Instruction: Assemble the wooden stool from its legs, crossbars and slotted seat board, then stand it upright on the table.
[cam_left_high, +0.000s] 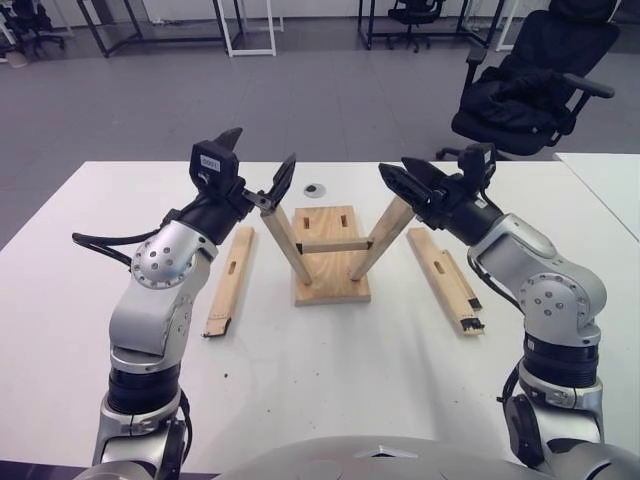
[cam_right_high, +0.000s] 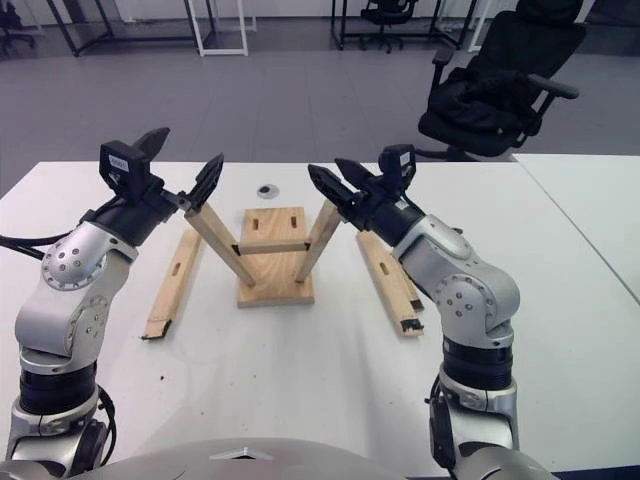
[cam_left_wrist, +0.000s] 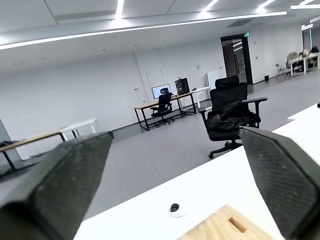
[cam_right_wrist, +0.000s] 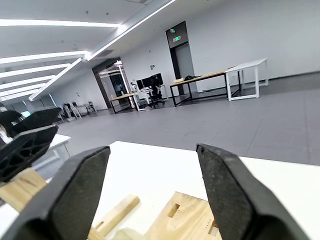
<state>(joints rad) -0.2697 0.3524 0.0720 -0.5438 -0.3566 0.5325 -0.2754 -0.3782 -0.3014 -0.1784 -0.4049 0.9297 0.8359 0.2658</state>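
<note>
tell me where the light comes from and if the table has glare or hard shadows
left wrist view: bright ceiling light strips overhead; right wrist view: the same; left eye view: table evenly lit, no glare, no hard shadows by the seat board.

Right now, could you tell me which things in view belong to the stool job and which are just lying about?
Part of the job: seat board; left slanted leg and right slanted leg standing in it; crossbar between them; left loose piece and right loose piece flat on the table; left claw and right claw, both open.
Lying about: round plug; office chair behind.
</note>
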